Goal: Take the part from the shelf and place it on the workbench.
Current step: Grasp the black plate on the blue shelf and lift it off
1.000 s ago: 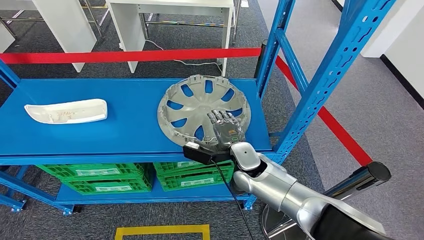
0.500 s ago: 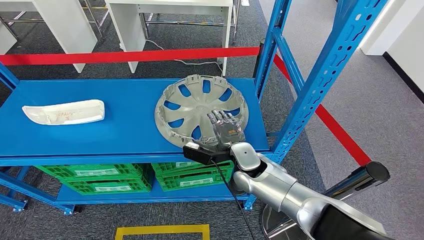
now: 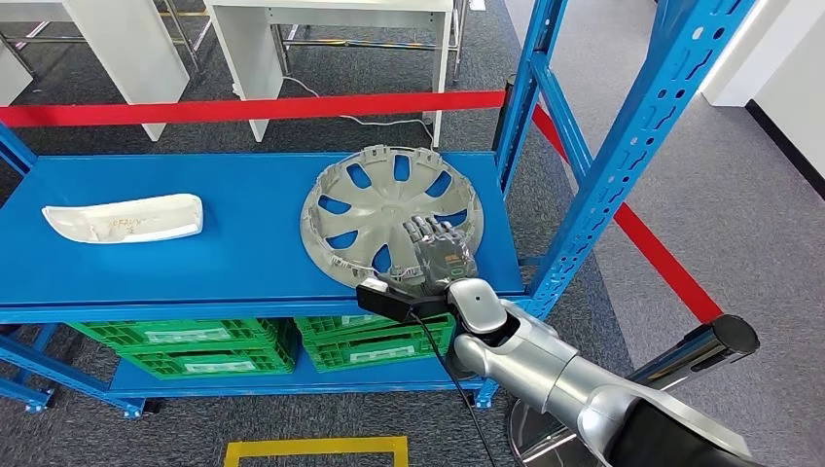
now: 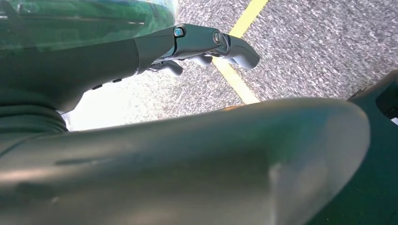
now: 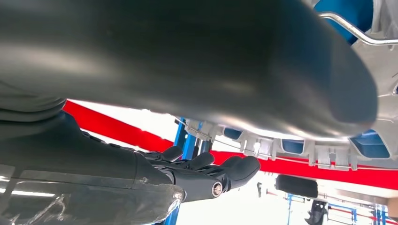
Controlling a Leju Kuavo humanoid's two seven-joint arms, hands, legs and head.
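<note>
A silver-grey wheel cover (image 3: 375, 199) lies inner face up at the right end of the blue shelf (image 3: 243, 258). My right hand (image 3: 443, 255) reaches over its near rim, with the fingers held above the inner face. In the right wrist view the thick thumb (image 5: 197, 61) and the dark fingers (image 5: 211, 171) stand apart. The wheel cover's rim (image 5: 385, 108) sits beyond them and a gap shows between. My left hand (image 4: 187, 44) hangs over the grey carpet, fingers loosely extended and holding nothing.
A white curved part (image 3: 125, 216) lies at the shelf's left end. Blue uprights (image 3: 603, 185) stand close to the right of my arm. Green crates (image 3: 195, 345) fill the lower shelf. Red tape (image 3: 253, 107) and white tables (image 3: 331, 29) lie behind, with a yellow floor marking (image 3: 316, 449) in front.
The whole picture is nearly the same, so the camera has hardly moved. My right hand stays over the wheel cover's near rim, and the cover has not visibly moved.
</note>
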